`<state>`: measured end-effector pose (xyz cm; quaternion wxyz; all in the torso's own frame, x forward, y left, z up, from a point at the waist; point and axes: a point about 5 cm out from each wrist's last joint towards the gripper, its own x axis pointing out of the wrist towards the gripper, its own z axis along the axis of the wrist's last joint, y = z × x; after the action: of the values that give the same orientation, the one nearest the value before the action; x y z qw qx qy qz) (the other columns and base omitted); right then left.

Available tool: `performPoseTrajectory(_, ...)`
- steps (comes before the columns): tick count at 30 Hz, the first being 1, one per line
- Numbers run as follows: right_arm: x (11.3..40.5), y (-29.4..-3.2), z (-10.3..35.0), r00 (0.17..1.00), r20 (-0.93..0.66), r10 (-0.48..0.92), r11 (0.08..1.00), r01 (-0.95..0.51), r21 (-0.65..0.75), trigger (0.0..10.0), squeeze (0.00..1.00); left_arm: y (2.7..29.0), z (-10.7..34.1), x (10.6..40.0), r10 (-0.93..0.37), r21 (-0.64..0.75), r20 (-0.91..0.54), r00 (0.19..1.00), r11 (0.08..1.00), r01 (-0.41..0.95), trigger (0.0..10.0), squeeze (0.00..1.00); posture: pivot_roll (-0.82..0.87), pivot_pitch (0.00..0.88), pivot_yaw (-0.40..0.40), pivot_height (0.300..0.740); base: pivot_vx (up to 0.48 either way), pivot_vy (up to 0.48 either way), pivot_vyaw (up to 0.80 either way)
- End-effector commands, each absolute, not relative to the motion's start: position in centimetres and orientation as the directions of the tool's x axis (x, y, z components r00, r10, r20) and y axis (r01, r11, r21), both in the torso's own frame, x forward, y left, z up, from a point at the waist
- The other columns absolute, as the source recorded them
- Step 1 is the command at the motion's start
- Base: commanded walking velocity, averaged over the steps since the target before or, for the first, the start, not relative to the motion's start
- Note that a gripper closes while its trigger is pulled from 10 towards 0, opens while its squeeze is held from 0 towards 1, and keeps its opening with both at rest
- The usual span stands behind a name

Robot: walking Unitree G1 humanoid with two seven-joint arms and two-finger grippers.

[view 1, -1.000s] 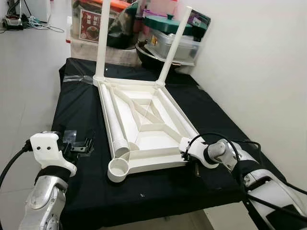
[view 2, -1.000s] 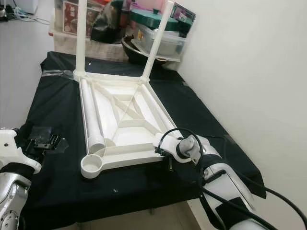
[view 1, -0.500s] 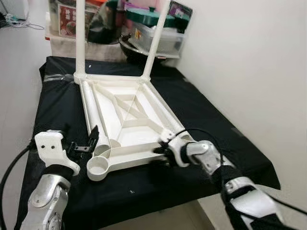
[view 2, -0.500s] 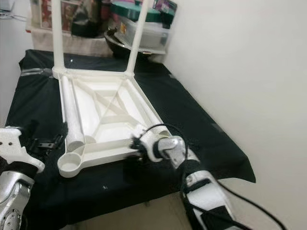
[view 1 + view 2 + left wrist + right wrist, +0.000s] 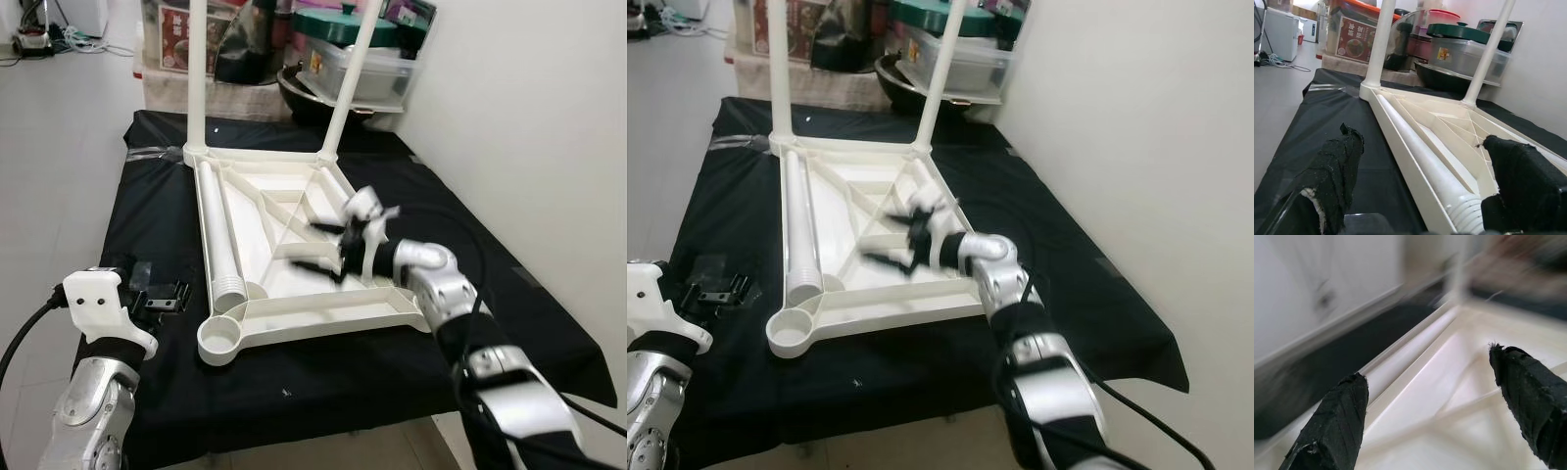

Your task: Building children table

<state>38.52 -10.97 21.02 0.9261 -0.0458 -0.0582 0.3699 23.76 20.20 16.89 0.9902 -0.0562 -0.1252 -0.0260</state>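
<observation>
On the black-draped bench (image 5: 157, 225) | white plastic children's table (image 5: 284, 245) upside down, ribs exposed for leg fitting | right gripper (image 5: 338, 250) over ribs, jaws apart | left gripper (image 5: 162, 297) beside loose white leg tube (image 5: 217, 240), jaws apart

Right tool (image 5: 338, 245) motion-blurred

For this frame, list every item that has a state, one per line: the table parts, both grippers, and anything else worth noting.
Tabletop: upside down on the black cloth, ribs facing up.
Two fitted legs: upright in the far corner sockets.
Loose leg: lying inside the tabletop along its left edge.
Near-left socket: empty.
Left gripper: open, beside the tabletop, holding nothing.
Right gripper: open, blurred, above the ribs.
</observation>
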Motion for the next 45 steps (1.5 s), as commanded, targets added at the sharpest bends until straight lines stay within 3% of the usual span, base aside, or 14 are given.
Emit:
performPoseTrajectory(1,38.2,-11.4,20.5,0.768,0.121,0.629,0.777,-0.626,-0.069,10.0,0.00,20.0,16.7,23.6,-0.052,-0.076,0.237,0.970,0.995,0.072,10.0,0.00,0.15,0.000,-0.212,0.740,0.000,0.000,0.00)
performPoseTrajectory(6,37.8,-10.8,19.5,0.816,0.131,0.563,0.821,-0.571,0.027,10.0,0.00,20.0,16.6,23.6,-0.054,-0.052,0.227,0.972,0.996,0.068,10.0,0.00,0.15,0.000,-0.206,0.740,0.000,-0.384,0.00)
performPoseTrajectory(12,37.6,-10.1,18.8,0.834,0.143,0.534,0.838,-0.544,0.045,10.0,0.00,20.1,16.5,23.6,-0.050,-0.063,0.226,0.973,0.996,0.066,10.0,0.00,0.15,0.000,-0.202,0.740,0.000,-0.480,0.00)
performPoseTrajectory(18,37.2,-10.1,18.5,0.838,0.139,0.528,0.849,-0.527,-0.048,10.0,0.00,20.0,16.5,23.6,-0.051,-0.070,0.228,0.972,0.995,0.069,10.0,0.00,0.15,0.000,-0.206,0.740,0.000,-0.480,0.00)
performPoseTrajectory(23,37.3,-10.6,18.2,0.800,0.075,0.595,0.799,-0.578,-0.165,10.0,0.00,20.2,16.6,23.4,-0.036,-0.106,0.242,0.970,0.992,0.064,10.0,0.00,0.15,0.000,-0.209,0.740,0.000,0.000,0.00)
performPoseTrajectory(25,37.5,-11.2,17.9,0.804,0.019,0.594,0.777,-0.568,-0.274,10.0,0.00,20.1,16.6,23.4,-0.038,-0.106,0.242,0.970,0.992,0.065,10.0,0.00,0.15,0.000,-0.208,0.740,0.000,0.000,0.00)
performPoseTrajectory(29,37.7,-12.2,17.1,0.765,-0.124,0.632,0.642,-0.606,-0.469,10.0,0.00,20.1,16.6,23.5,-0.038,-0.108,0.242,0.970,0.992,0.066,10.0,0.00,0.15,0.000,-0.206,0.740,0.000,0.000,0.00)
performPoseTrajectory(35,38.0,-12.7,16.9,0.737,-0.204,0.644,0.568,-0.639,-0.518,10.0,0.00,20.1,16.6,23.6,-0.037,-0.112,0.246,0.969,0.991,0.067,10.0,0.00,0.15,0.000,-0.208,0.740,0.000,0.000,0.00)
performPoseTrajectory(45,38.5,-10.4,16.8,0.756,-0.179,0.629,0.595,-0.617,-0.516,10.0,0.00,20.2,16.7,23.6,-0.028,-0.116,0.252,0.967,0.991,0.059,10.0,0.00,0.16,0.000,-0.214,0.740,0.000,0.000,0.00)
